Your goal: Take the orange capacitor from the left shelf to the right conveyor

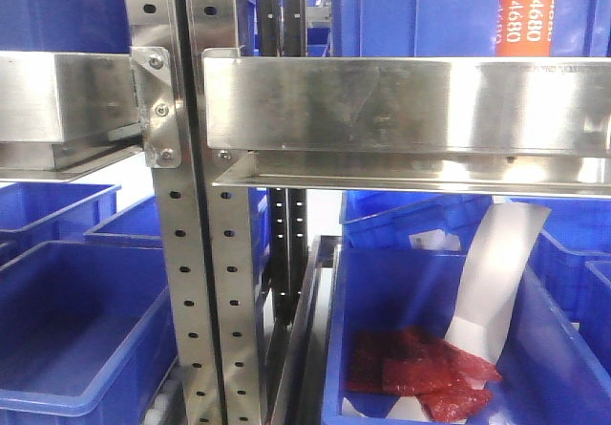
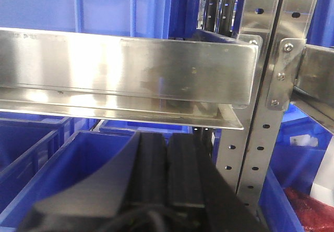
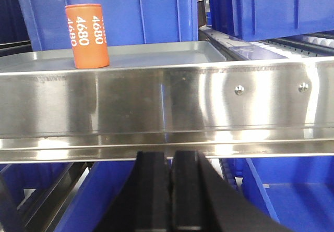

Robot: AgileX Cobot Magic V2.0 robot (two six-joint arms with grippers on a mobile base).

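Blue bins (image 1: 67, 349) surround the left shelf (image 1: 181, 253) in every view; the right conveyor is partly in view. Orange capacitor (image 3: 86, 36) stands upright on the shelf, behind its front rail (image 3: 167, 101), untouched. Right gripper (image 3: 171, 156) sits below that rail, fingers pressed together, holding nothing. Left gripper (image 2: 167, 141) is likewise closed and empty. Step judged: approach, before the grasp. Next move calls for rising above the rail, shifting left and opening.

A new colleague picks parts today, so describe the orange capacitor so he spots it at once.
Find the steel shelf, upper level, behind its shiny rail. The orange capacitor stands upright on a grey tray before blue bins. Only it is an orange cylinder with white 4680 print; the red packets lie in a bin below.
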